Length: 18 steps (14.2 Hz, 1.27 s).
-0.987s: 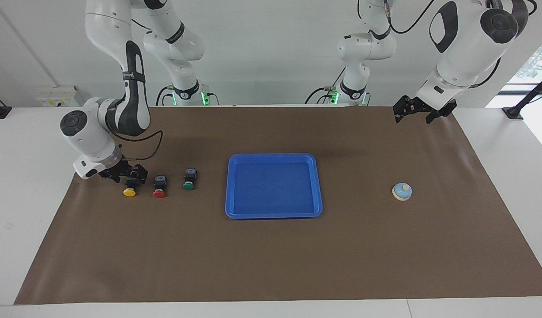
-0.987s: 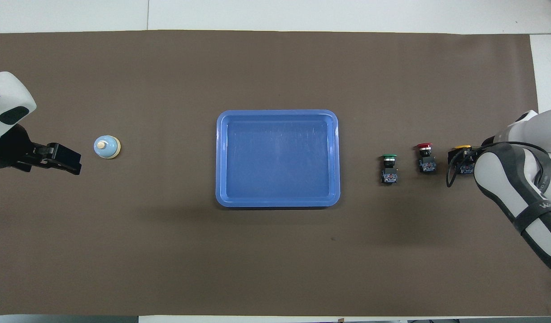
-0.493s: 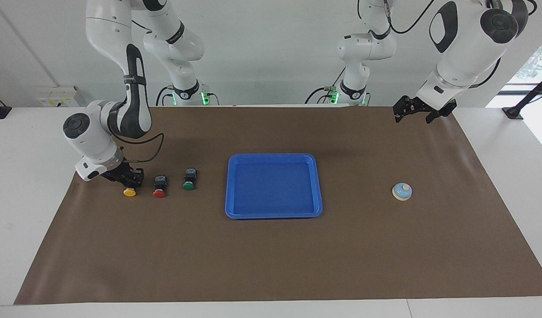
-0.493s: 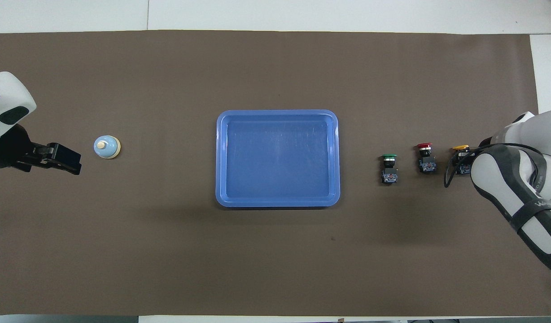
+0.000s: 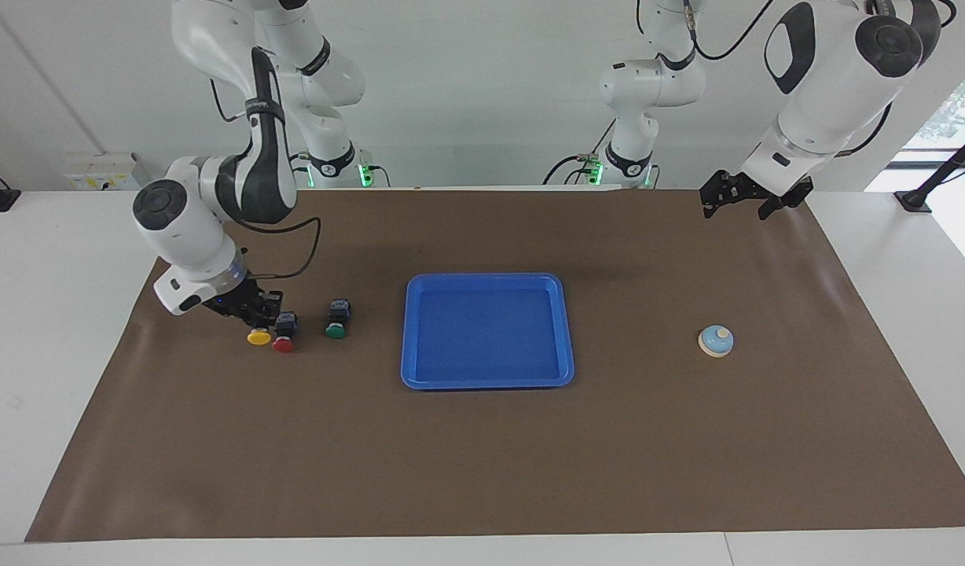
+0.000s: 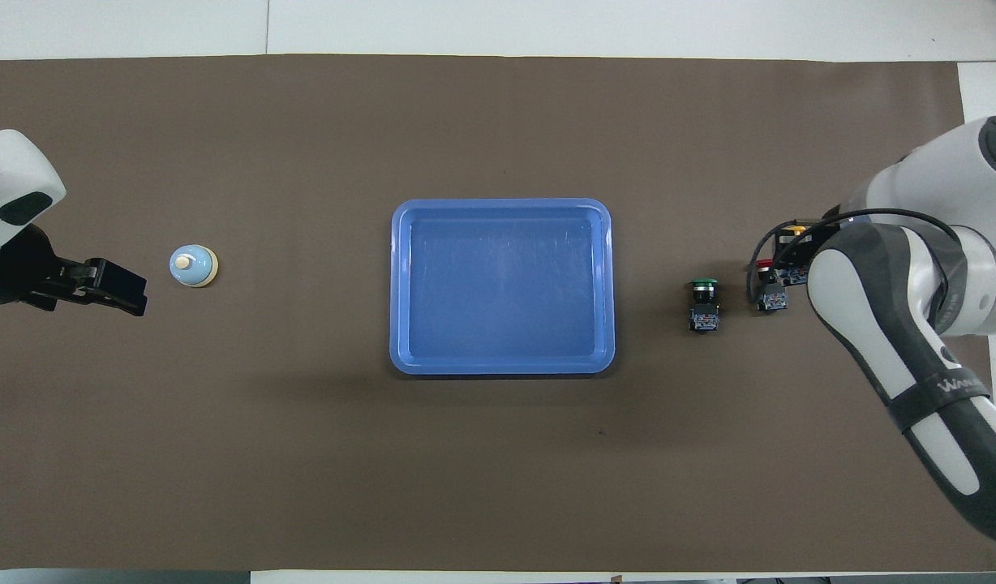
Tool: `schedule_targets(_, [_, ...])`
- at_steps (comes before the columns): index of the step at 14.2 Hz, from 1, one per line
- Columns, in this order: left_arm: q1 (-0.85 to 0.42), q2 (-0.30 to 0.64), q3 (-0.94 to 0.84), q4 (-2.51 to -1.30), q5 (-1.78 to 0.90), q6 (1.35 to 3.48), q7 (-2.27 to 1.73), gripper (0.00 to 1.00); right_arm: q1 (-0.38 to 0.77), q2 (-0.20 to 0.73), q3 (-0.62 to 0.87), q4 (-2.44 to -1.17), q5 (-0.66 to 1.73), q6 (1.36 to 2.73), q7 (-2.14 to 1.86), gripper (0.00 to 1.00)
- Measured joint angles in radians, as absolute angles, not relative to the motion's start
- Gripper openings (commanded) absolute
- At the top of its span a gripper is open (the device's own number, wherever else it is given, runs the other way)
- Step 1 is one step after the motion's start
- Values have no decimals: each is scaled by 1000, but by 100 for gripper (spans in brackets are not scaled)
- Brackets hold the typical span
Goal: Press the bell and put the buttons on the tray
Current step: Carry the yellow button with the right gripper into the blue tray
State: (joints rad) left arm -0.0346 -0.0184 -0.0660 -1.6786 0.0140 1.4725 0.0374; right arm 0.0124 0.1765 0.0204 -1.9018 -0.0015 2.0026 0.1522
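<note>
The right end effector (image 5: pixel 255 314) is gripping the yellow button (image 5: pixel 258 336), lifted just above the red button (image 5: pixel 284 343) near the bench's right-arm end. The left end effector (image 5: pixel 746 198) is waiting spread wide at the bench's robot-side edge, with the bell (image 5: pixel 716 341) and tray (image 5: pixel 486 383) resting untouched.

White room, brown-covered table

A brown mat (image 5: pixel 482 440) covers a white table (image 5: pixel 50 330); a plain white wall (image 5: pixel 482 94) stands beside a bright window (image 5: pixel 950 110).

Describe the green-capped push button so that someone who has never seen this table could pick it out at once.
Start at the blue tray in the middle of the brown mat and look toward the right arm's end of the table. The first small thing on the mat is the green push button, lying alone with its cap pointing away from the robots. Its neighbour has a red cap; the yellow-capped one is in the right gripper.
</note>
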Motion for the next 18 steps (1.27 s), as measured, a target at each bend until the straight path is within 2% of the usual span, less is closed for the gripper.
schedule_targets(4, [-35,-18,-66,-1679,14,1472,37,100,273,177,27,-1858,0,1987,482,0])
schedule_targets(7, [-35,-18,-66,-1679,14,1472,37,100,393,194,28,-1855,0,2012,604,0])
schedule_targets(10, [-35,-18,-66,-1679,14,1472,37,100,462,258,27,-1849,0,2089,685,0])
schedule_targets(14, [-35,-18,-66,-1679,14,1472,37,100,473,348,21,-1851,0,2185,696,0])
schedule_targets(15, [-35,-18,-66,-1679,14,1472,37,100,473,354,19,-1858,0,2207,696,31])
schedule_targets(16, [-35,-18,-66,-1679,14,1472,37,100,473,355,18,-1871,0,2236,697,99])
schedule_targets(18, [-35,-18,-66,-1679,14,1472,37,100,473,355,18,-1894,1,2263,697,100])
